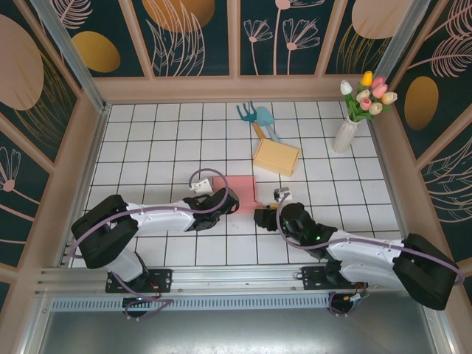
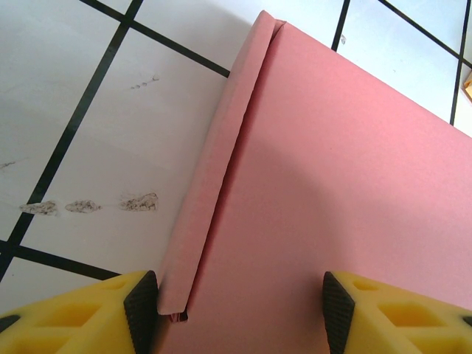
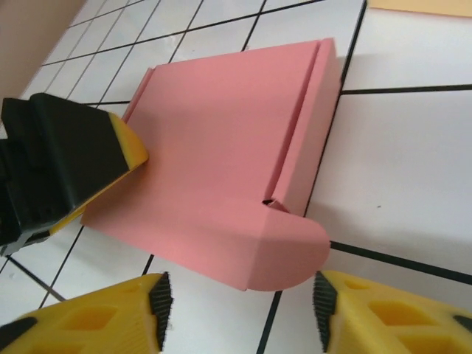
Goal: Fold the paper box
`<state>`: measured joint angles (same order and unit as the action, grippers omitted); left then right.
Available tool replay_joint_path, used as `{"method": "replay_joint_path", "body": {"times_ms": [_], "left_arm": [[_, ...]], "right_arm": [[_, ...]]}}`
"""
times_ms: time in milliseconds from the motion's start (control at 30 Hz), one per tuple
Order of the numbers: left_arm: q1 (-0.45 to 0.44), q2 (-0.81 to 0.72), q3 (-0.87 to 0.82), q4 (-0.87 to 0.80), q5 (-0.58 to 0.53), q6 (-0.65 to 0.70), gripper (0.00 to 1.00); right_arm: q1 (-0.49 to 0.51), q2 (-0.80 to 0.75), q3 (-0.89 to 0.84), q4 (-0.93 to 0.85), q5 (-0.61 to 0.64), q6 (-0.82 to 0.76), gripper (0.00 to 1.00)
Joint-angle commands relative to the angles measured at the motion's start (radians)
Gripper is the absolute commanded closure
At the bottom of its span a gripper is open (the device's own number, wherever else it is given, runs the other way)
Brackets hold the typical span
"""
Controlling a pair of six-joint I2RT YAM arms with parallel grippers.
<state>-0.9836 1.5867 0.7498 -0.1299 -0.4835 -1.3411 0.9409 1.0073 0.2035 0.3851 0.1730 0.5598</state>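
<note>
Task piece: a flat pink paper box [image 1: 242,189], mid-table on the white tiled tabletop [image 1: 162,133], lying between the two grippers with its side flaps folded in over the panel. A rounded tab [image 3: 289,252] sticks out at the corner nearest the right gripper [image 3: 240,310], just ahead of the yellow fingers and in line with the gap between them, so left and far of that gripper in the scene. Right jaws stand wide, nothing in them. The left gripper [image 2: 237,306] sits over the box's left-near edge, fingers spread. One pad [image 2: 140,302] touches the folded side flap [image 2: 214,162] and the other lies over the panel, which reads as pressing the sheet down, not pinching it. The right arm is nearer the tab, so the next move is likely its own: a short advance onto the tab. The flap creases run away from the right wrist camera. That view gives the tab and a left finger [image 3: 77,156] resting on the panel. The left wrist view gives the flap's edge standing slightly proud. The top view adds the surroundings: a tan carton [image 1: 276,156] just beyond the box, teal garden tools [image 1: 254,114] farther off, and a white vase of tulips [image 1: 345,133] at far right
</note>
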Motion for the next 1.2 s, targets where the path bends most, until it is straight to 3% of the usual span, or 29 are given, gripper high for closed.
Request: {"method": "replay_joint_path", "body": {"times_ms": [0, 200, 333, 567, 767, 867, 1000, 1167], "left_arm": [[0.004, 0.046, -0.036, -0.126, -0.001, -0.005, 0.39], [0.004, 0.039, -0.026, -0.140, -0.001, -0.006, 0.38], [0.004, 0.030, -0.017, -0.149, -0.006, -0.002, 0.38], [0.005, 0.036, 0.019, -0.174, -0.018, 0.007, 0.38], [0.009, 0.009, 0.035, -0.189, -0.034, -0.016, 0.35], [0.024, -0.025, 0.044, -0.189, -0.023, -0.023, 0.24], [0.031, -0.059, 0.065, -0.189, -0.022, -0.035, 0.02], [0.037, -0.056, 0.088, -0.182, 0.002, -0.073, 0.02]], "right_arm": [[-0.025, -0.006, 0.060, -0.125, 0.073, -0.005, 0.38], [-0.174, 0.138, 0.159, -0.055, -0.029, -0.103, 0.33], [-0.220, 0.282, 0.252, -0.016, -0.107, -0.154, 0.33], [-0.229, 0.522, 0.357, 0.030, -0.197, -0.128, 0.41], [-0.225, 0.601, 0.344, 0.079, -0.199, -0.083, 0.50], [-0.219, 0.606, 0.337, 0.074, -0.179, -0.085, 0.51], [-0.214, 0.609, 0.325, 0.078, -0.173, -0.087, 0.51], [-0.211, 0.610, 0.312, 0.090, -0.176, -0.086, 0.51]]}}
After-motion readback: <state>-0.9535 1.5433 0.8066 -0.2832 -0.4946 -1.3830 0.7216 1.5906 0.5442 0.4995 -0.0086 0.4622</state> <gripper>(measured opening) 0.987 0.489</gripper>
